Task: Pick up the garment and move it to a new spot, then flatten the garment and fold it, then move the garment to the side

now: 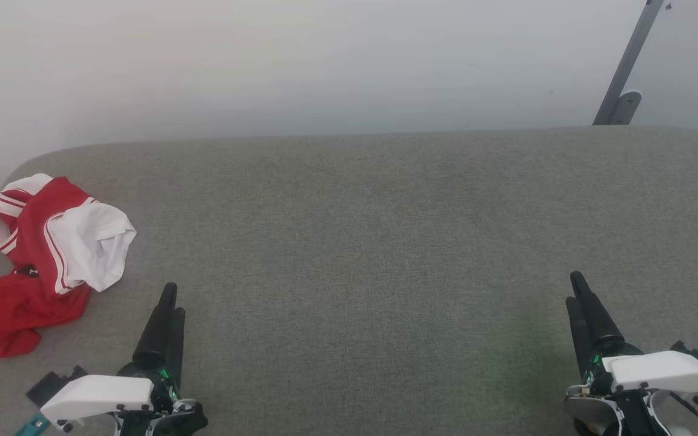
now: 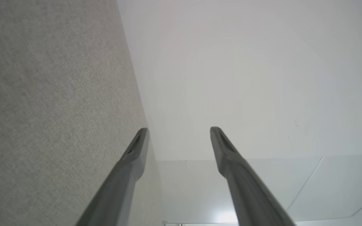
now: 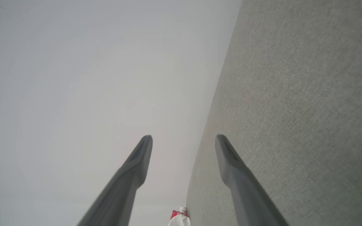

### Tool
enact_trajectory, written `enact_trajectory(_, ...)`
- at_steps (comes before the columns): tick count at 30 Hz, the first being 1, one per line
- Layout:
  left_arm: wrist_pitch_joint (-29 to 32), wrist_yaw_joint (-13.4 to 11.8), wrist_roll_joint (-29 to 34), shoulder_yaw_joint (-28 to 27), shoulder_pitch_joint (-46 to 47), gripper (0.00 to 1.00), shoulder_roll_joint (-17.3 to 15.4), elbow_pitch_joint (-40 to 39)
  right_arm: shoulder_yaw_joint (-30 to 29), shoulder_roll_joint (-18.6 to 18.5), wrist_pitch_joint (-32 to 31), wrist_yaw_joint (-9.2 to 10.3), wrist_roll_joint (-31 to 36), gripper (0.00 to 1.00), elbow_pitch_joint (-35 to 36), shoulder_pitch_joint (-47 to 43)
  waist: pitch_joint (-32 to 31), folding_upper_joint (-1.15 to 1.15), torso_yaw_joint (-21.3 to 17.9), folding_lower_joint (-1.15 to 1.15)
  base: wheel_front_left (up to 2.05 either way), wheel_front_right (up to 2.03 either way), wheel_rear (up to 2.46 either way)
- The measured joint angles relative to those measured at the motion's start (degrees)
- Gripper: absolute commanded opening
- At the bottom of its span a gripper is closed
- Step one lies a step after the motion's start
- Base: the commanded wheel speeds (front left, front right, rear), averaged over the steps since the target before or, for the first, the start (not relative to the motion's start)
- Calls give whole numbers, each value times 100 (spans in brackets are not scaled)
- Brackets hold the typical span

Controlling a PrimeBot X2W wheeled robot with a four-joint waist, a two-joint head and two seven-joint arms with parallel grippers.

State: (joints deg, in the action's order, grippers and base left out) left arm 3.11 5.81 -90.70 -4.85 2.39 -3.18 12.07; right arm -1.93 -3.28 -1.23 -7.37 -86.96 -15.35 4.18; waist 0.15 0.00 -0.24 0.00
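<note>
Two grippers sit low near the front edge in the head view. The left gripper [image 1: 173,303], with two long dark fingers, is at the near left and the right gripper [image 1: 574,290] at the near right. Neither touches or holds anything. The garment [image 1: 40,260], a crumpled red jersey-style shirt with white short sleeves and red-and-white striped trim, lies heaped at the left end of the grey fabric-covered table [image 1: 355,230]. It is just left of and slightly beyond the left gripper, and well apart from the right one.

In the left wrist view, the left gripper's jaws are spread wide and empty, with grey fabric beside them and pale wall beyond.

In the right wrist view, the right gripper's jaws also gape wide and empty. A scrap of the garment [image 3: 178,218] peeks in at the bottom edge, far off.

The pickup seems to be the step in hand, and the left arm looks best placed for it. It should aim for a raised fold such as the white sleeve and pinch deep enough to catch cloth rather than skim it. Then it should lift clear before carrying the garment toward the open middle, where there is room to spread it.
</note>
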Motion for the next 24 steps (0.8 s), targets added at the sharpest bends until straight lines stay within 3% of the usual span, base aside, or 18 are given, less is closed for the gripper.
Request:
enact_trajectory(8, -325, -119, 698, 118, -15, 100, -220, -82, 126, -67, 191, 0, 879, 100, -37, 95, -13, 0, -16, 0, 0, 0, 0)
enact_trajectory(24, -703, -404, 2754, 207, -131, 100, -533, -183, 400, -257, 436, -1, 2708, 100, -238, 320, -76, 0, -37, 0, 0, 0, 0)
